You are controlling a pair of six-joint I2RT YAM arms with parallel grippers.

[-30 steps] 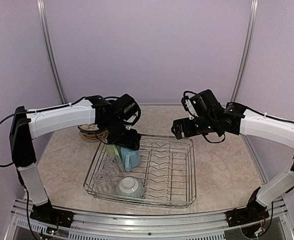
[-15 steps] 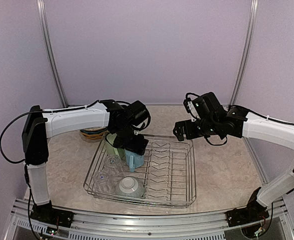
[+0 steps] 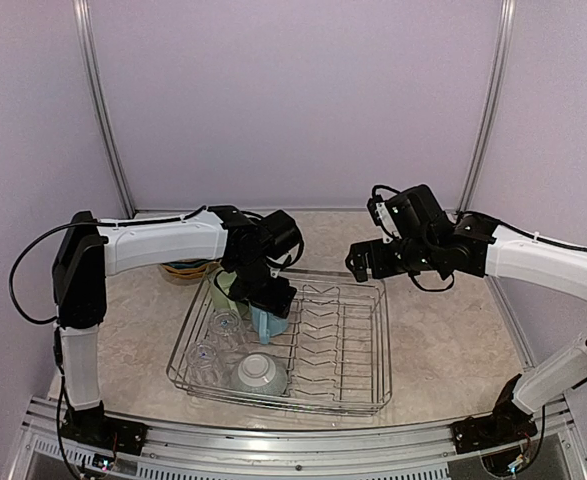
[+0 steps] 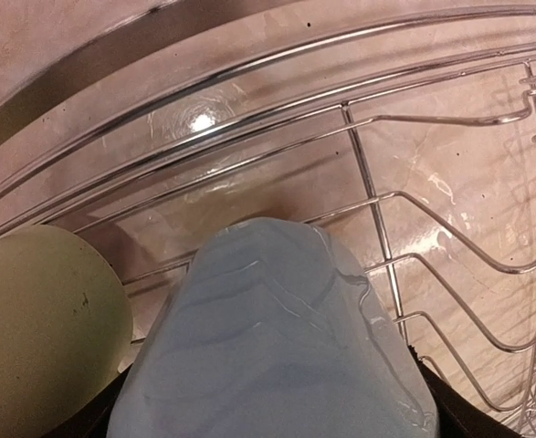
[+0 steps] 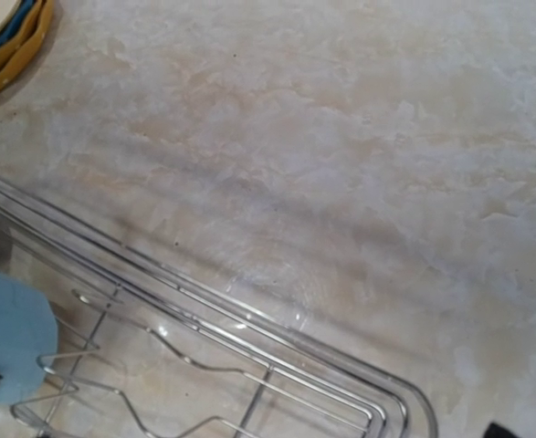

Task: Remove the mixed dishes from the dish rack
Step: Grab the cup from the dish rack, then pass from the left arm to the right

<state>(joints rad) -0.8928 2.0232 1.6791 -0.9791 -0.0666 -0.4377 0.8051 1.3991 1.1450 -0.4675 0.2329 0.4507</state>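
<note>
Dishes fill the left end of a wire dish rack (image 3: 338,340) on a marbled tabletop (image 3: 443,330). A light blue mug (image 4: 277,347) sits near the rack's far left corner, just beside a pale green mug (image 4: 39,328) on its left. Two clear glasses (image 3: 223,322) and a grey-green bowl (image 3: 258,373) lie closer to the near edge. The left end effector (image 3: 270,303) hangs directly over the light blue mug, jaws spread wide with the mug between them. Dark finger edges show on either side of the mug in the left wrist view, but whether they press on it cannot be told. The right end effector (image 3: 359,262) hovers above the rack's far right corner, jaws fully apart and holding nothing. A stack of plates (image 3: 185,268), yellow-rimmed with a blue one among them, rests on the tabletop just beyond the rack's far left corner, partly hidden by the left arm.
</note>
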